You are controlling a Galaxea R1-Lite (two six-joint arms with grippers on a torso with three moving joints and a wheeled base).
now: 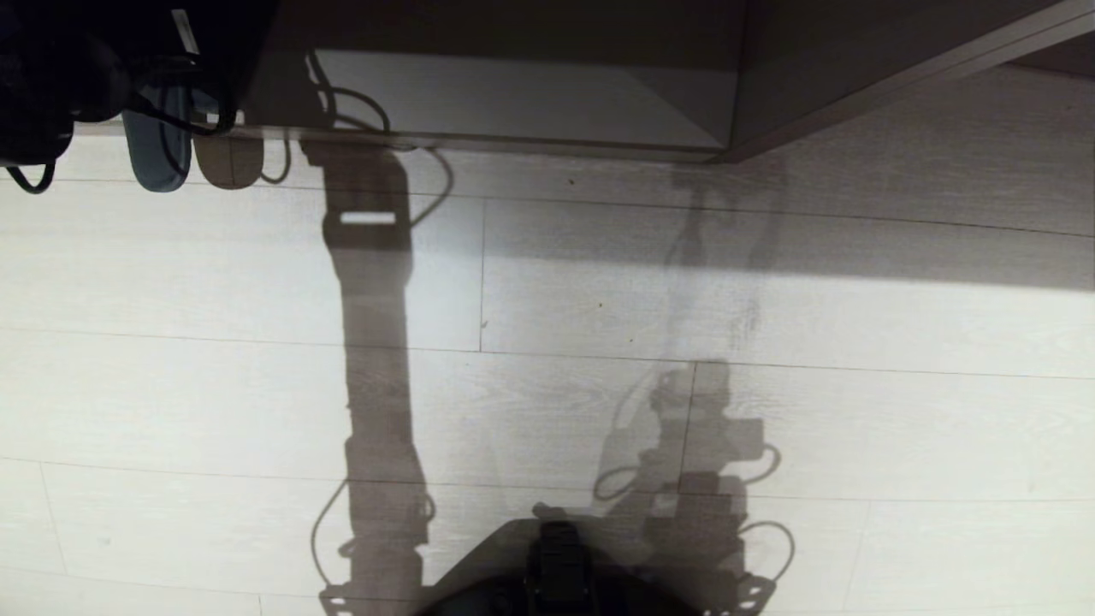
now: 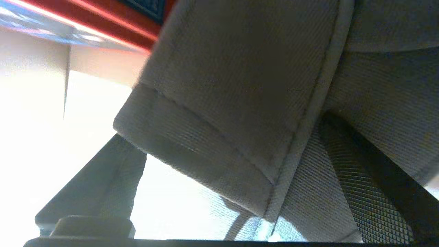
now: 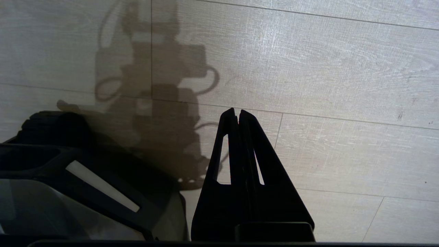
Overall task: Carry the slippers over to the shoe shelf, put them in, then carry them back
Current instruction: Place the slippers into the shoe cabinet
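Note:
My left arm (image 1: 77, 77) reaches to the front edge of the shoe shelf (image 1: 513, 94) at the far left. The rounded grey-blue end of a slipper (image 1: 156, 152) sticks out below it over the shelf's edge, beside a brownish rounded shape (image 1: 227, 162) that may be its shadow. In the left wrist view the slippers (image 2: 233, 89) fill the picture with woven grey fabric, right in front of my left gripper (image 2: 240, 202). One of its fingers (image 2: 103, 181) stands apart from the fabric, so the jaws are open. My right gripper (image 3: 236, 113) hangs shut and empty over the floor.
The shelf's side panel (image 1: 855, 77) runs off to the right. Pale wood-look floor (image 1: 770, 342) spreads between the shelf and my dark base (image 1: 556, 573), crossed by the arms' shadows. Black cables (image 1: 197, 103) hang from the left arm.

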